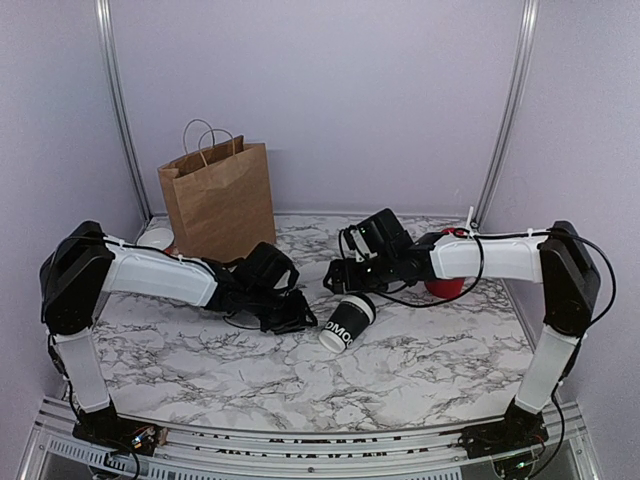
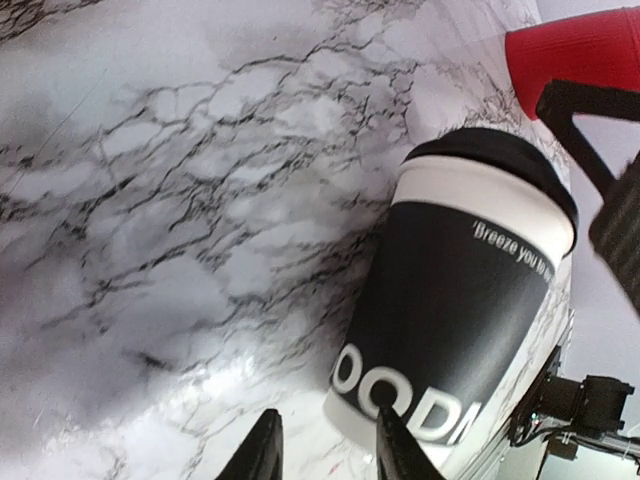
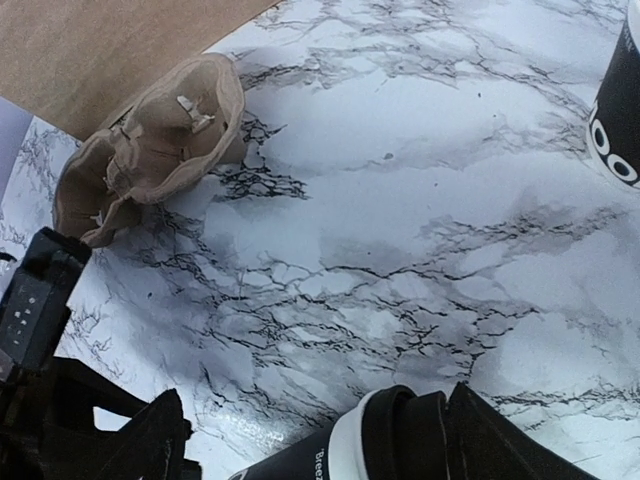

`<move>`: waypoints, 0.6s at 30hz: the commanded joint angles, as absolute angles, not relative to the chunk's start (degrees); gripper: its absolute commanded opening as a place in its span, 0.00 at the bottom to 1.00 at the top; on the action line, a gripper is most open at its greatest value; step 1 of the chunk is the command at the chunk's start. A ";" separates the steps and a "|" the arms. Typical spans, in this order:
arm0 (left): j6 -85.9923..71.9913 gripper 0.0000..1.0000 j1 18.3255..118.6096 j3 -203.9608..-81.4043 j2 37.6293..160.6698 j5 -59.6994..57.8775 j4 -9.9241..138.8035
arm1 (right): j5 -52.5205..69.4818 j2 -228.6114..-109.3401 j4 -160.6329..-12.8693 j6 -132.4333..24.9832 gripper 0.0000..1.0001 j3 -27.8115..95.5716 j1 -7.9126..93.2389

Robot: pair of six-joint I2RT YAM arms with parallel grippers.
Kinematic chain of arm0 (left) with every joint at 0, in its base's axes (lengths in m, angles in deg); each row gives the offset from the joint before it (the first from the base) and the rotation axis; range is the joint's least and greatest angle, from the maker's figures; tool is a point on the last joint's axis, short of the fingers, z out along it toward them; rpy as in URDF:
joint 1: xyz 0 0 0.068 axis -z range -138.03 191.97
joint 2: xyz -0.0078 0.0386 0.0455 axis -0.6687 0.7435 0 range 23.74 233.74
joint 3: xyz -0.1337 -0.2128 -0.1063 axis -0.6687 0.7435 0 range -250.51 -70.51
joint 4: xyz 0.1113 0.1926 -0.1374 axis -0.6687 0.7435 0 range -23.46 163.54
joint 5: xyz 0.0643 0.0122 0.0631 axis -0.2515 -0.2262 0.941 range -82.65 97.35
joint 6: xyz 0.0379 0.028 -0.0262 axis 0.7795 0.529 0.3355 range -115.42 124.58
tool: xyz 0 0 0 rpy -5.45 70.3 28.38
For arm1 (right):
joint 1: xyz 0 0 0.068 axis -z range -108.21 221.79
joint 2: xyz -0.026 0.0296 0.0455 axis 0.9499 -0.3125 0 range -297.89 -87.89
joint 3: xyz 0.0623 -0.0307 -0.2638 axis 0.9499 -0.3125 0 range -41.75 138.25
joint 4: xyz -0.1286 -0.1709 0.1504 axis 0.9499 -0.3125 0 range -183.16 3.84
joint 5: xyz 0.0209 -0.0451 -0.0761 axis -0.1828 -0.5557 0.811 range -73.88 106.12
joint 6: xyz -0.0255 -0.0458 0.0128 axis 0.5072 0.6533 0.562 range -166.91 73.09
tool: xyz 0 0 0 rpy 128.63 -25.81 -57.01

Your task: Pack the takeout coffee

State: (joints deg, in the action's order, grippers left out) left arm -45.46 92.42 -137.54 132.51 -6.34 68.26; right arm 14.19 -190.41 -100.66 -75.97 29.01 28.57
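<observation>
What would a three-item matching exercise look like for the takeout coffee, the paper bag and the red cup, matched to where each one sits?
Things:
1. takeout coffee
2. paper bag
3. red cup

Places:
A. standing at the back left
B. right of centre, partly hidden
C. mid-table, lid on

Pairs: 1-C, 2-A, 3-B

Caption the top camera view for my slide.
Left gripper and right gripper flank the tilted coffee cup; paper bag stands behind.
</observation>
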 commanded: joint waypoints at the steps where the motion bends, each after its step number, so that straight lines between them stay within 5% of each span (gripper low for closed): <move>1: -46.71 0.38 93.32 -132.59 125.67 -8.17 67.84 | 12.49 -190.24 -101.72 -73.46 0.87 30.82 30.84; 7: -55.03 0.52 96.81 -128.00 125.43 -12.34 56.34 | 9.99 -191.28 -102.93 -71.11 0.88 30.94 32.38; 18: -60.48 0.46 98.74 -133.74 134.00 -11.67 48.90 | 6.40 -189.93 -101.36 -74.66 0.88 27.20 32.92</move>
State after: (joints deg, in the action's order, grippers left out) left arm -58.71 98.76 -130.85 130.83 -11.72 52.39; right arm 8.99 -190.57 -102.62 -72.60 28.46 32.70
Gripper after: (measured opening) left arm 0.506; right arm 0.879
